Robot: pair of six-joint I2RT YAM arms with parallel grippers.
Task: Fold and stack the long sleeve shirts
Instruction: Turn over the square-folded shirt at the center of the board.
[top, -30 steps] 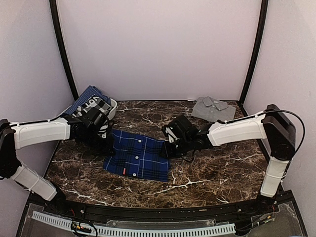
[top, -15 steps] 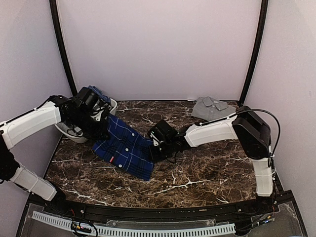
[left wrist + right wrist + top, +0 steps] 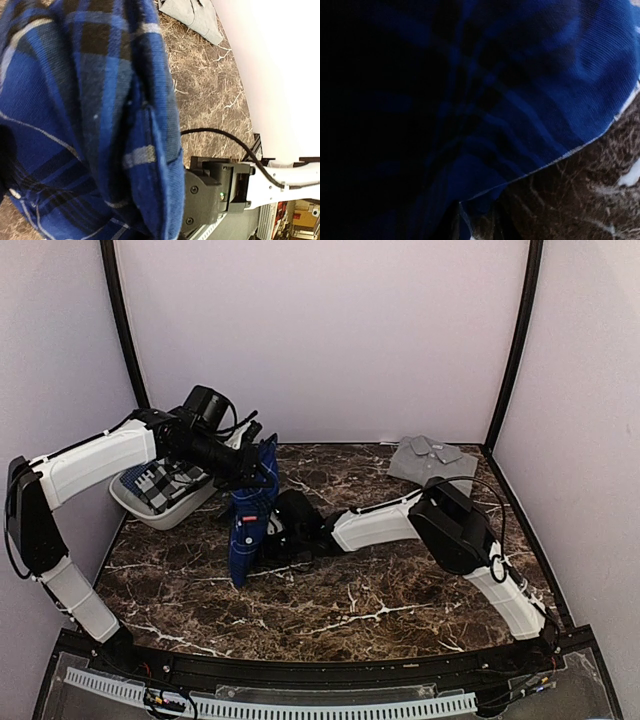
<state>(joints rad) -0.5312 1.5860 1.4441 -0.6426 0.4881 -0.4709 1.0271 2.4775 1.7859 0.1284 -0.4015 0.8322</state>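
Note:
The royal-blue and black plaid shirt (image 3: 245, 530) hangs bunched in a narrow upright fold at the table's left middle, its lower end on the marble. My left gripper (image 3: 255, 468) is raised and shut on the shirt's top. In the left wrist view the plaid cloth (image 3: 90, 125) hides the fingers. My right gripper (image 3: 283, 532) is low on the shirt's right side. In its own view, dark plaid cloth (image 3: 495, 100) drapes over it, with a strip of hem between the fingertips of the right gripper (image 3: 475, 225). The grey shirt (image 3: 430, 458) lies folded at the back right corner.
A white basket (image 3: 135, 505) holding a black-and-white checked cloth sits at the left edge, under my left arm. The right arm stretches low across the marble table (image 3: 400, 580) from right to left. The grey shirt (image 3: 192, 17) also shows in the left wrist view, as does the right wrist (image 3: 220, 192).
The plaid shirt lay flat a second ago. My left gripper has lifted its left edge up and to the right, and my right gripper has moved left with the other edge, bunching the shirt upright.

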